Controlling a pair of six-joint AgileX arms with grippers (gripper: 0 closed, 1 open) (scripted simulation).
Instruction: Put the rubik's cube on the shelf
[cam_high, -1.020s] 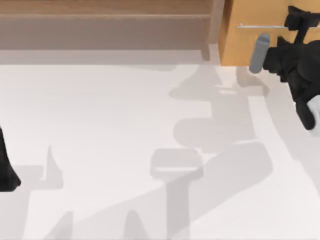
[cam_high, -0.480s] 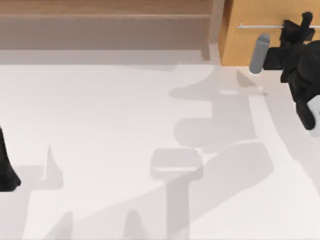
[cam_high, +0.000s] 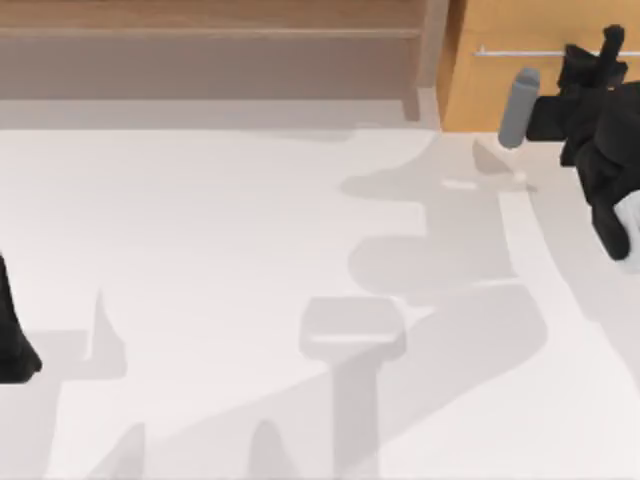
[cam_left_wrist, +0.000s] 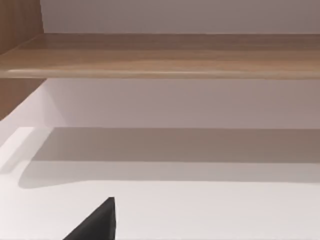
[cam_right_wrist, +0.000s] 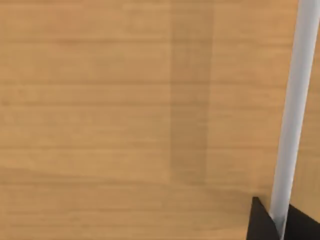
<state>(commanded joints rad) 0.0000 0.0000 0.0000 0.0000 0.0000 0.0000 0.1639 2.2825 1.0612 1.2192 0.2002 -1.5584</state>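
The right gripper (cam_high: 598, 55) sits at the orange-wood drawer cabinet's (cam_high: 500, 90) slim metal bar handle (cam_right_wrist: 292, 115), fingertips apparently straddling it, not visibly clamped. The long light-brown wooden shelf (cam_left_wrist: 165, 55) is bare; the rubik's cube's whereabouts cannot be told. Left arm parked at the table's left edge.

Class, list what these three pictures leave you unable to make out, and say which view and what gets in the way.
- Bar handle of the orange-wood cabinet: the right claw covers part of it in the top view, and edges cut it in the right wrist view.
- Shelf: cut off by the top view's upper and left edges.
- Left claw: the left wrist view's lower edge leaves one dark tip.
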